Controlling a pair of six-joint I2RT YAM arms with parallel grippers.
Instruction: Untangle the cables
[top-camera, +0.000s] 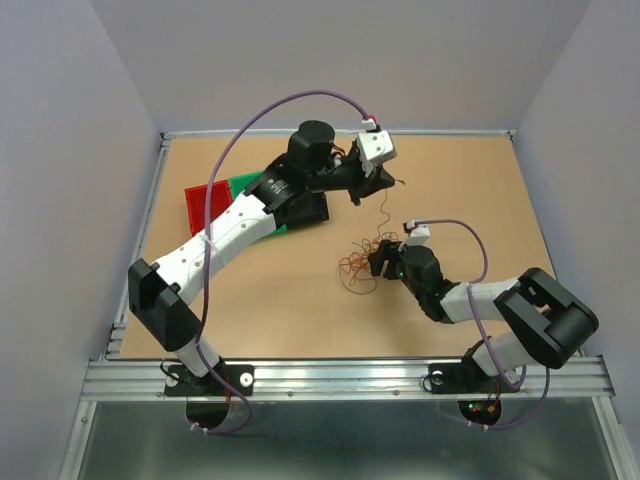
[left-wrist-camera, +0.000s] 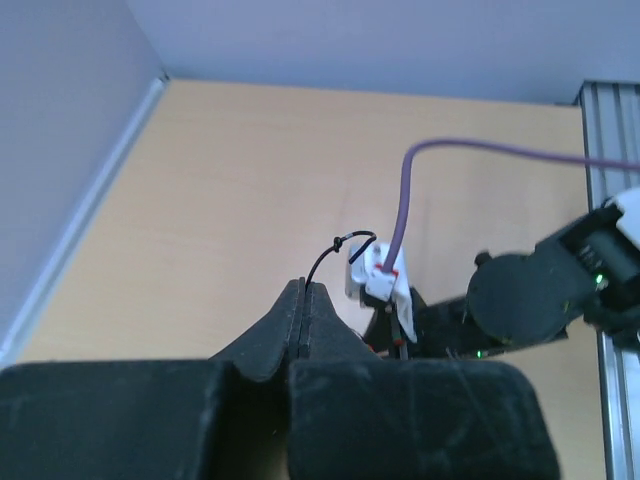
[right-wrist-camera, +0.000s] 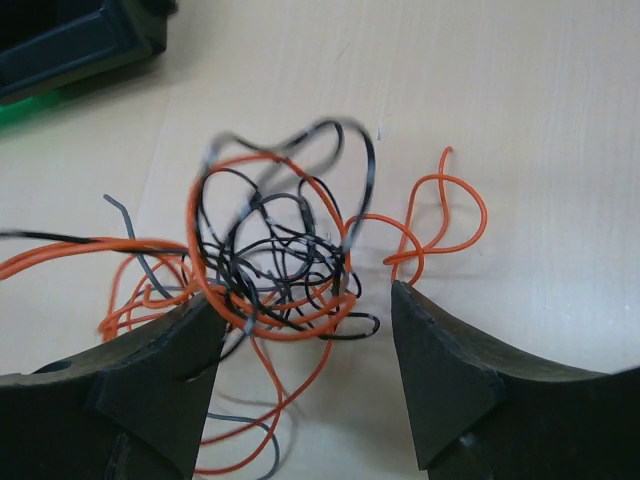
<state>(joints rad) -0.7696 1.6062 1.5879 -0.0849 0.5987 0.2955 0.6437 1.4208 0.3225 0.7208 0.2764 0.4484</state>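
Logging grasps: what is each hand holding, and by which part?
The left hand is shut on a black wire, near its free end. The right hand is open at the tangle, holding nothing.

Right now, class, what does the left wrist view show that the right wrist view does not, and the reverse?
Only the left wrist view: the left pincer shut on a black wire, and the right arm with its purple cable. Only the right wrist view: the open right pincer straddling the tangle of orange and black wires. Both: the wooden table.
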